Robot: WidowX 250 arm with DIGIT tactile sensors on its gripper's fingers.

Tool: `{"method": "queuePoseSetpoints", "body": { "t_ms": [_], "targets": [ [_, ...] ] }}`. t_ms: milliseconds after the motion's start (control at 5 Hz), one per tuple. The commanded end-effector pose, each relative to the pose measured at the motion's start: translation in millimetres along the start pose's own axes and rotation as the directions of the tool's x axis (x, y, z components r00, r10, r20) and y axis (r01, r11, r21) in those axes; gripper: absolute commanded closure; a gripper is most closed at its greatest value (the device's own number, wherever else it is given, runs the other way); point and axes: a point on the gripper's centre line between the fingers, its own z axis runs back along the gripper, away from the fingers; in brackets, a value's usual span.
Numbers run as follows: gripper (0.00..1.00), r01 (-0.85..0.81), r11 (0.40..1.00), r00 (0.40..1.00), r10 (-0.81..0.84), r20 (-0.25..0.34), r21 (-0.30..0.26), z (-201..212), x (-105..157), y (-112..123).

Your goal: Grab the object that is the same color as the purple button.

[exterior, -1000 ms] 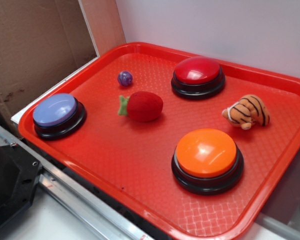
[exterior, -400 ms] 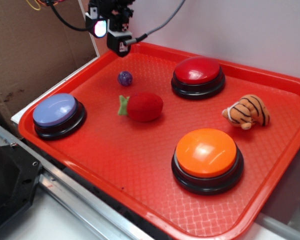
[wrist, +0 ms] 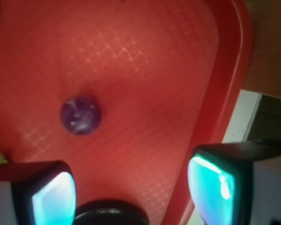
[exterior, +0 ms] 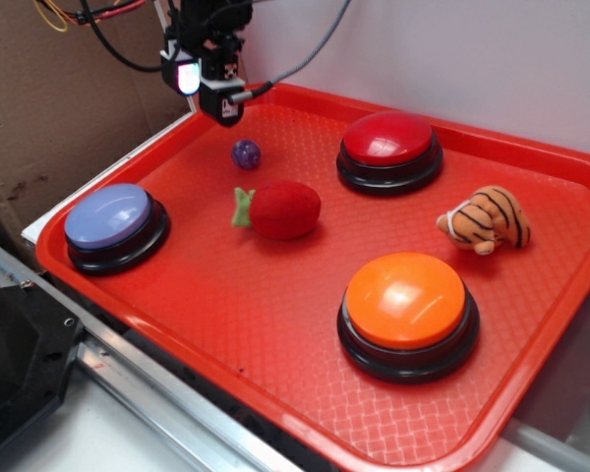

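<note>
A tiny glossy purple ball with whitish swirls [exterior: 246, 153] lies on the red tray [exterior: 275, 324] near its back left corner. In the wrist view the ball [wrist: 81, 115] sits up and to the left of my fingers. My gripper [exterior: 211, 93] hangs above the tray's back left rim, a little behind and left of the ball, open with nothing between its glowing pads [wrist: 54, 199]. The gripper [wrist: 131, 190] looks down on bare tray floor beside the rim. The purple button [exterior: 113, 224], a lavender dome on a black base, stands at the tray's left edge.
A red plush strawberry [exterior: 281, 208] lies just in front of the ball. A red-domed button [exterior: 389, 149] stands at the back, an orange-domed one [exterior: 407, 313] at the front right, a striped plush tiger [exterior: 487, 221] at the right. Cardboard [exterior: 69, 98] rises left of the tray.
The gripper came into view over the tray's back left corner, then shifted slightly left. Objects on the tray have not moved.
</note>
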Motion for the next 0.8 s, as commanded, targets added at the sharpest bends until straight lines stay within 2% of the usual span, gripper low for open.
{"method": "queuePoseSetpoints", "body": {
  "t_ms": [0,400,600],
  "targets": [
    [0.00,0.075,0.996,0.997,-0.076,0.015,0.040,-10,11,-13],
    [0.00,0.123,0.992,0.992,-0.123,0.006,0.031,-21,13,-28],
    [0.00,0.119,0.992,0.992,-0.118,-0.041,0.030,-38,17,-26]
  ]
}}
